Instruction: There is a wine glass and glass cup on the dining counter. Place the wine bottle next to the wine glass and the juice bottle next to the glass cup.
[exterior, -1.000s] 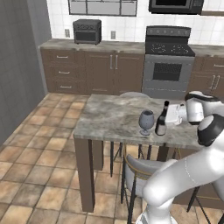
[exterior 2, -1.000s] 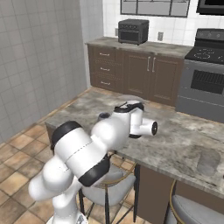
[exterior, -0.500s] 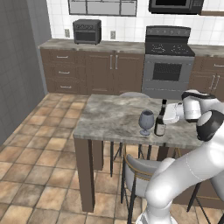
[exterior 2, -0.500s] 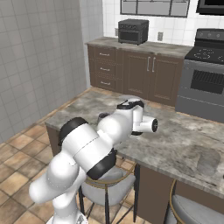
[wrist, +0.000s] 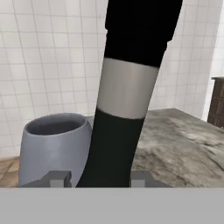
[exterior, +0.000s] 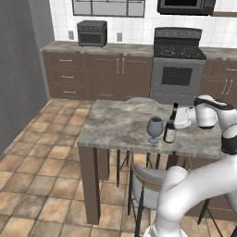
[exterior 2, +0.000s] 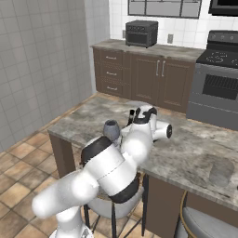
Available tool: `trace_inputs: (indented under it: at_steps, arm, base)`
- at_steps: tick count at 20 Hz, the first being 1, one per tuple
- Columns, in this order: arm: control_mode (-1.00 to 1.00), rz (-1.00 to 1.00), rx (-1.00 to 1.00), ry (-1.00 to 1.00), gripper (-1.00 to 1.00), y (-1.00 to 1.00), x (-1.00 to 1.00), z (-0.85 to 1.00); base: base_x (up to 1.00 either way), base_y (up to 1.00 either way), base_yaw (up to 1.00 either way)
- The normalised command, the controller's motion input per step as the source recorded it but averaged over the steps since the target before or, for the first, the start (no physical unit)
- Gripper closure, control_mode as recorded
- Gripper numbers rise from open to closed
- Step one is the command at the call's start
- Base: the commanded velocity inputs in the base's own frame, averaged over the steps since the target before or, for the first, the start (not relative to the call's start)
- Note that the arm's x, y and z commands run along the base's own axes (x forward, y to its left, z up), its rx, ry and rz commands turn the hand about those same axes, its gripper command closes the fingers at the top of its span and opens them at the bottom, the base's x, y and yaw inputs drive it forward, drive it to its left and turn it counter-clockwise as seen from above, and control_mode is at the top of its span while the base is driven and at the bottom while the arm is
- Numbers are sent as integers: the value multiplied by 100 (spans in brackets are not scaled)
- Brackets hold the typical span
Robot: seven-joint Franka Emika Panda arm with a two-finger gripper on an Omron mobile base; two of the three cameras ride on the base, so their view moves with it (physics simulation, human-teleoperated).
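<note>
The wine bottle [exterior: 171,126], tall and dark with a pale label, is at the dining counter [exterior: 115,125] just right of the wine glass [exterior: 155,128]. My gripper [exterior: 177,121] is shut on the bottle from the right. In the hand view the wine bottle [wrist: 124,100] leans between my fingertips [wrist: 56,178], with the grey wine glass [wrist: 54,140] close on its left. From the right base view the wine glass [exterior 2: 110,129] peeks out behind my arm, and the glass cup [exterior 2: 219,170] stands far right on the dining counter [exterior 2: 186,153]. The juice bottle is out of view.
A grey-seated stool [exterior: 152,181] is tucked under the counter's near side, and another stool [exterior 2: 204,226] is at the right end. Behind the counter run brown cabinets with a toaster oven [exterior: 92,33] and a stove [exterior: 178,65].
The hand has edged slightly left with the bottle, which stays beside the wine glass. My elbow has shifted right and slightly lower in the right base view.
</note>
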Motion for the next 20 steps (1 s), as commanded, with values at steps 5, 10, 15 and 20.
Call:
trace_inputs:
  at_steps: [5,10,15,20]
  arm:
    - [-100,2,0,-15,100,-16,-17,-36]
    - [-100,0,0,-12,100,-2,-14,-41]
    - [-100,0,0,-5,100,9,-2,-42]
    - [-100,0,0,-1,100,8,-2,-38]
  base:
    - [0,0,0]
    - [0,0,0]
    - [0,0,0]
    - [0,0,0]
